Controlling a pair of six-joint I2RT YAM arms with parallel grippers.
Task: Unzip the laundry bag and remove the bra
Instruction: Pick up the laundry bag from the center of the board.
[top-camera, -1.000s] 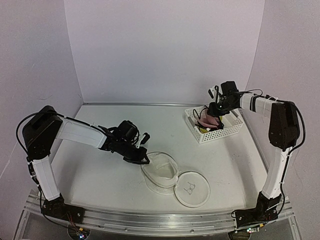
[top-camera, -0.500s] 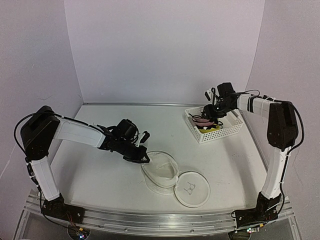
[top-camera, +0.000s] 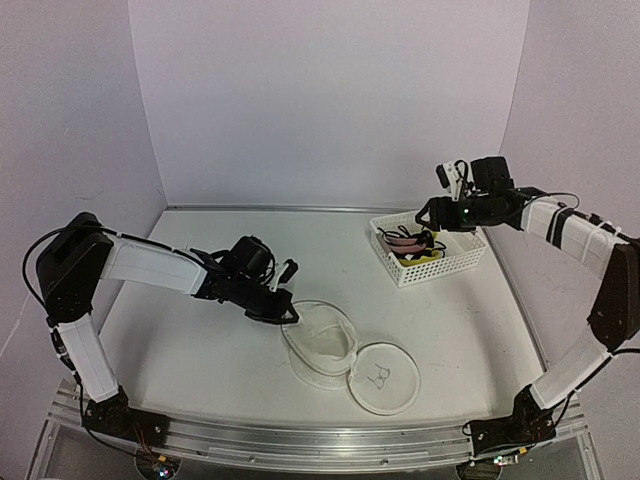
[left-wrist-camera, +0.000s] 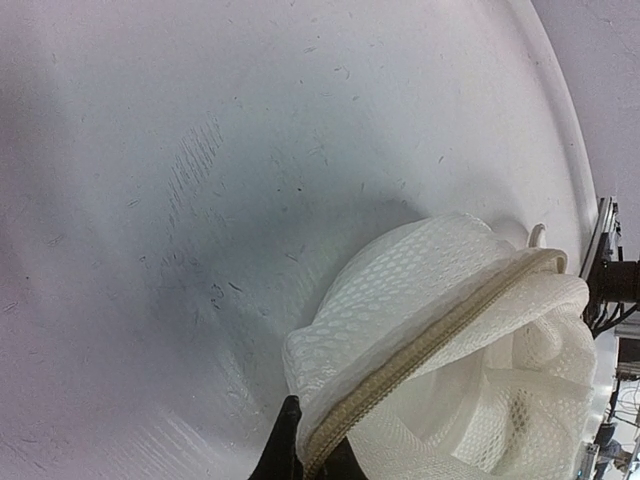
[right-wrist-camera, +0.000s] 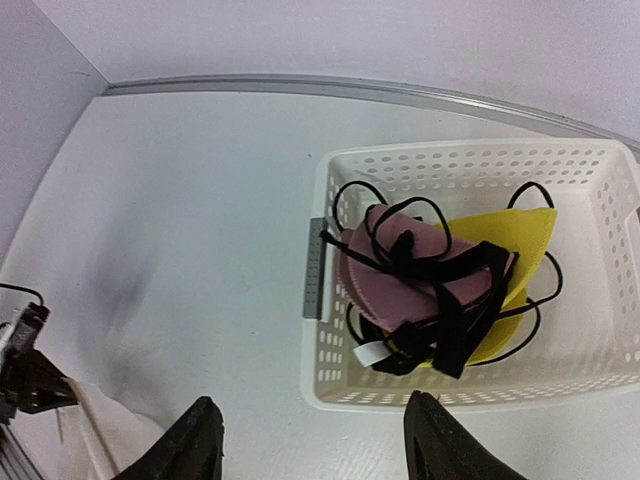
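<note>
The white mesh laundry bag lies open at the table's front middle, its round lid with the black bra pictogram flopped to the right. My left gripper is shut on the bag's zipper rim at its left edge. The pink bra with black straps lies in the white perforated basket; in the right wrist view the bra rests on a yellow cloth. My right gripper is open and empty, raised above the basket's near-left side.
The basket stands at the back right near the right wall. The back wall edge runs behind it. The table's front rail lies below the bag.
My right gripper has let go of the bra, which now lies in the basket, and has lifted up and to the right. My left gripper stays shut on the bag's rim.
</note>
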